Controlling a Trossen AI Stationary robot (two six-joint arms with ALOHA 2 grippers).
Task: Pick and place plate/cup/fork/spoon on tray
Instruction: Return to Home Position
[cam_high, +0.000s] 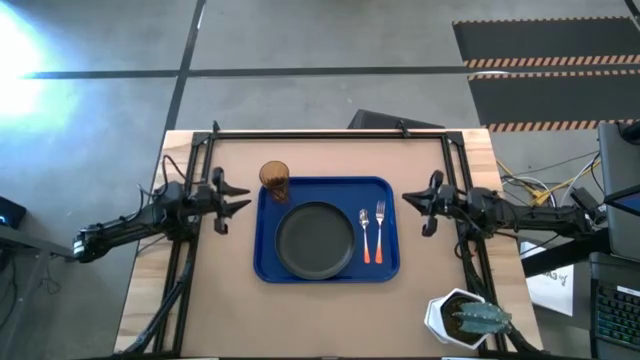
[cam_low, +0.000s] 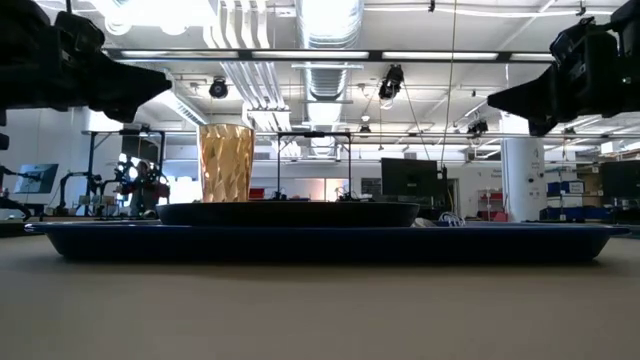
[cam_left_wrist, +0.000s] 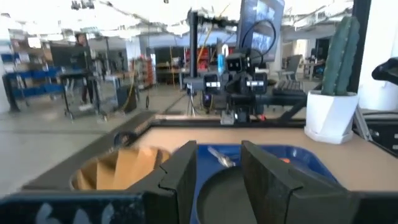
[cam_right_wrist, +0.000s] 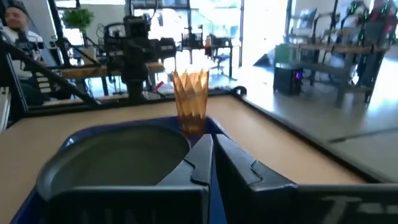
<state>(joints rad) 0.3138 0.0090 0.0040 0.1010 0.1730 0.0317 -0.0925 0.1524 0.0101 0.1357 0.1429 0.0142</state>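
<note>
All four pcs sat on the tray (cam_high: 390, 268), none on the bare table (cam_high: 200, 300). The plate (cam_high: 316, 240) lay flat, left of centre. The cup (cam_high: 275, 180) stood upright at the tray's far-left corner, just beside the plate's rim; whether it was fully inside the tray's lip I couldn't tell from above. The spoon (cam_high: 366, 238) & fork (cam_high: 380, 222) lay parallel, near each other but apart, btwn the plate and the tray's right wall, spoon nearer the plate. The left gripper (cam_high: 246, 199) hung raised off the tray's left edge, near the cup, fingers parted to a medium gap, holding nothing. The right gripper (cam_high: 408, 198) hung raised off the right edge, fingers closed together, nothing btwn them. Placing looked done; the step in hand was prob. parking both arms. Handling, as a guess: the plate is stiff, matte and the heaviest pc, and lying flat it offers only its raised rim to bite. The cup is light & tippy w/ faceted walls, so grip across the wall mid-height. The cutlery is thin, rigid and slick, lying low on the tray floor, so pinch across the handle. The spoon's orange handle is prob. the grippier one.
</note>
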